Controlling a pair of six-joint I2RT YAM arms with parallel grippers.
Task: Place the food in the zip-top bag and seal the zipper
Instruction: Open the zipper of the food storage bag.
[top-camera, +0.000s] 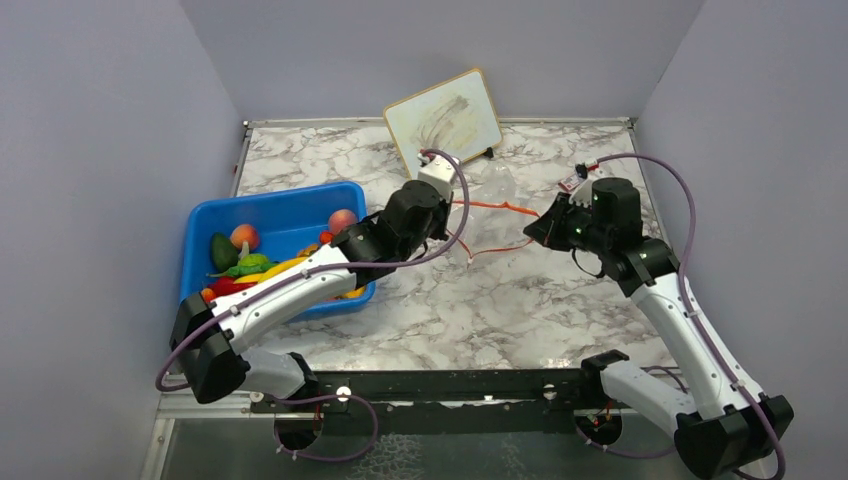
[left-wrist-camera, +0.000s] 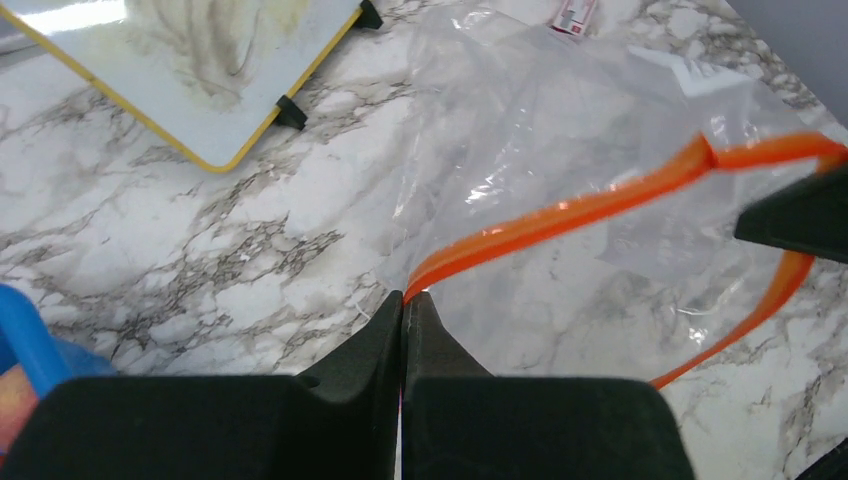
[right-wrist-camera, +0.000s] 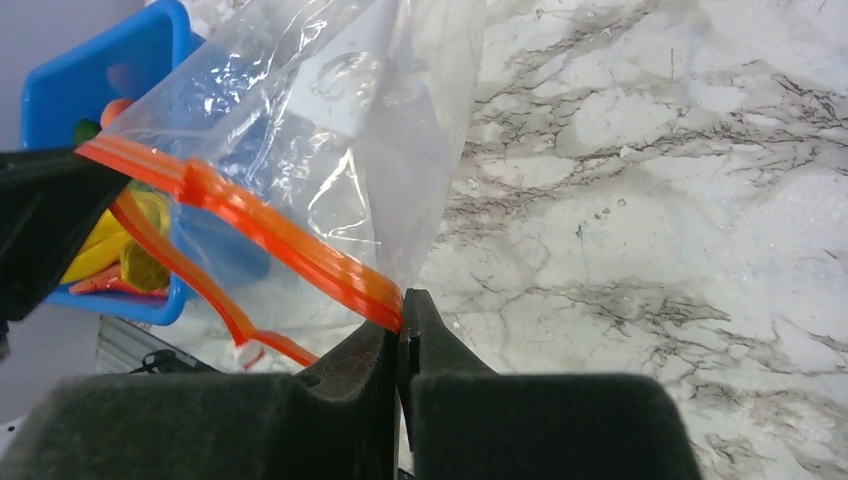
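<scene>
on the zipper (left-wrist-camera: 560, 214), both end effectors (left-wrist-camera: 403, 298) (right-wrist-camera: 403, 302) clamp fully closed.

Left arm (top-camera: 290, 285) hides part of food (top-camera: 246, 266) in blue bin (top-camera: 290, 222); whiteboard (left-wrist-camera: 200, 60) cut by top edge in left wrist view.

I make out no readable text, brand or number from here: the small red-and-white tag (left-wrist-camera: 572, 14) lying on the table (left-wrist-camera: 150, 250) is too blurred to read, and the whiteboard (left-wrist-camera: 190, 70) carries only grey smudges.
</scene>
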